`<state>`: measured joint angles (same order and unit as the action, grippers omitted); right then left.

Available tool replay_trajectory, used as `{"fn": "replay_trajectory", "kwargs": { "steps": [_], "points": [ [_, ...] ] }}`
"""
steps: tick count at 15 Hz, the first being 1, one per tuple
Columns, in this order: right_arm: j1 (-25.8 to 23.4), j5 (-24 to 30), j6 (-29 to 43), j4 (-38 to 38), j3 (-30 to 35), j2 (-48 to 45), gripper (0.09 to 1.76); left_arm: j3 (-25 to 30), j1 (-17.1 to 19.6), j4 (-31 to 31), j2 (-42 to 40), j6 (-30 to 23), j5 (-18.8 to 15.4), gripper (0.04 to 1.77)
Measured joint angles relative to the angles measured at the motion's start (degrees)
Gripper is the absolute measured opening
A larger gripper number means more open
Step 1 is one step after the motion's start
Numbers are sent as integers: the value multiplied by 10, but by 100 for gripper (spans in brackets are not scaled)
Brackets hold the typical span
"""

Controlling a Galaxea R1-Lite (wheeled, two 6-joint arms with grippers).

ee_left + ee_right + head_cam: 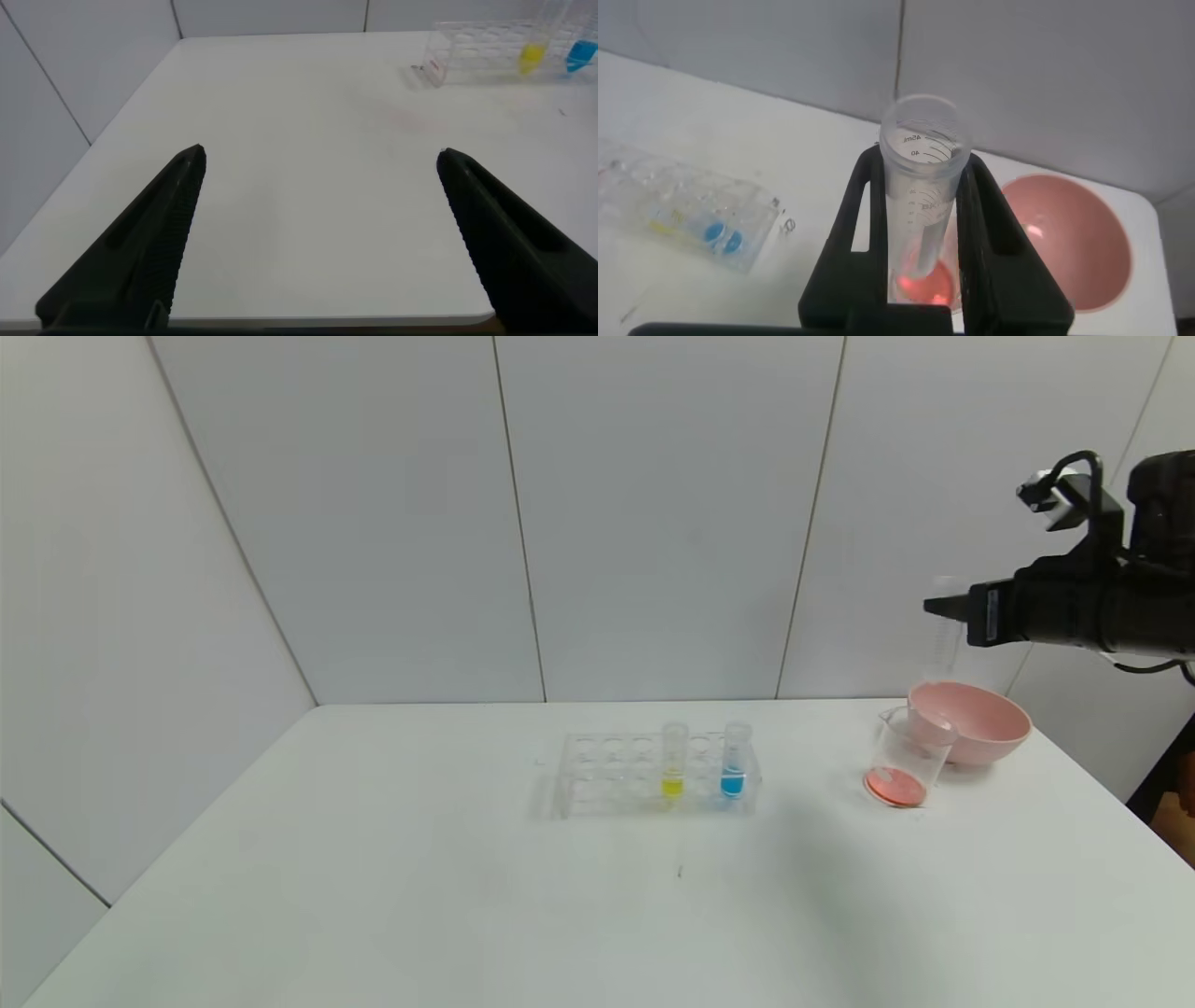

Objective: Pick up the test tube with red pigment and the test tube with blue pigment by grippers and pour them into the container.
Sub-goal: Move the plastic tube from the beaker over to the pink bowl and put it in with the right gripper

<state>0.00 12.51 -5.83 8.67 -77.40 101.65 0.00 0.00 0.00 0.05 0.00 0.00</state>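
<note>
My right gripper (941, 607) is high above the table's right side and shut on the red-pigment test tube (924, 187). The tube stands about upright and looks clear and empty in the head view (945, 639). The container (904, 761), a small glass beaker, stands below it with orange-red liquid (894, 788) at its bottom. That liquid also shows through the tube in the right wrist view (929, 285). The blue-pigment test tube (735, 763) stands in the clear rack (616, 775). My left gripper (320, 159) is open and empty over the table's near left part.
A yellow-liquid tube (673, 765) stands in the rack left of the blue one. A pink bowl (976, 719) sits right behind the beaker, near the table's right edge. White walls stand close behind the table.
</note>
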Motion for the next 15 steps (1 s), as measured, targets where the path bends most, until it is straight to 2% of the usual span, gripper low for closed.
{"fn": "replay_trajectory", "kwargs": {
  "steps": [3,6,11,15],
  "points": [
    [-61,0,24,64,61,-22,49,0,0,0,0,0,0,176],
    [-99,-2,25,88,70,-5,49,0,0,0,0,0,0,176],
    [-126,-25,27,234,71,90,49,0,0,0,0,0,0,176],
    [-140,-38,46,264,58,160,49,0,0,0,0,0,0,176]
  ]
}}
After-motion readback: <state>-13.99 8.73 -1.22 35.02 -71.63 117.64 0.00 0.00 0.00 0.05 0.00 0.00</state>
